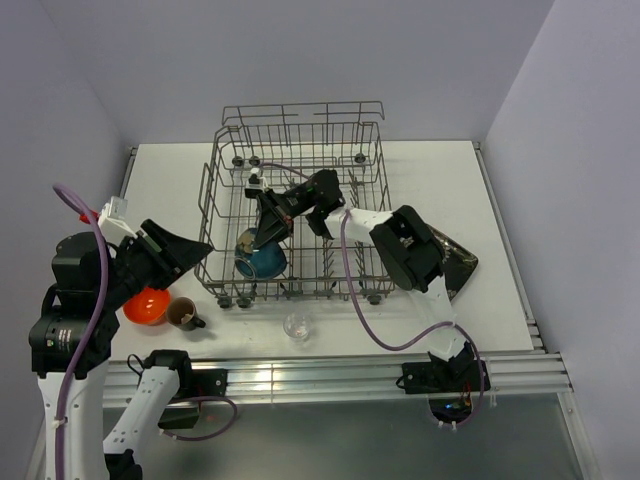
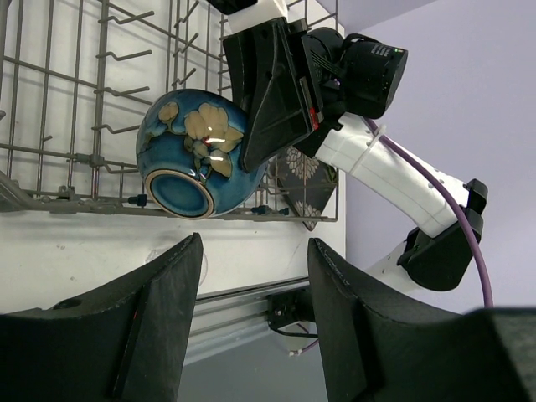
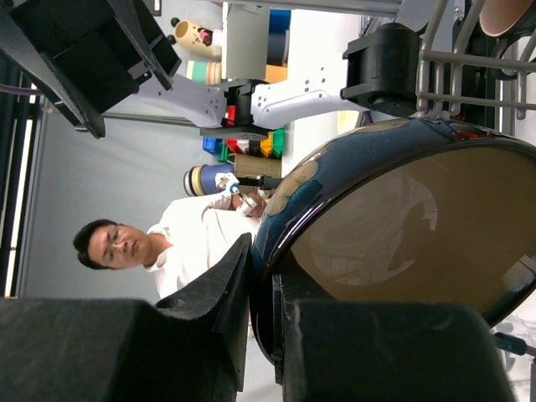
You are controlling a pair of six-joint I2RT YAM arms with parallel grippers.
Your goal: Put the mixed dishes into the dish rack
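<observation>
The blue round bowl [image 1: 262, 260] lies tilted on its side in the front left of the grey wire dish rack [image 1: 300, 128]. My right gripper [image 1: 268, 232] reaches into the rack and is shut on the bowl's rim [image 3: 394, 226], one finger inside and one outside. My left gripper [image 1: 195, 248] is open and empty, just left of the rack, facing the bowl [image 2: 197, 155]. The small orange bowl [image 1: 145, 306], dark brown mug [image 1: 184, 314] and clear glass [image 1: 296, 325] stand on the table in front of the rack. The black square plate [image 1: 460, 268] lies right of the rack, partly under my right arm. The pale green cup is out of view.
The rack's upright tines [image 2: 75, 100] and raised back rail [image 1: 300, 108] are behind the bowl. My right arm [image 1: 410, 245] crosses the rack's right wall. The table's near edge rail [image 1: 320, 372] runs in front of the glass.
</observation>
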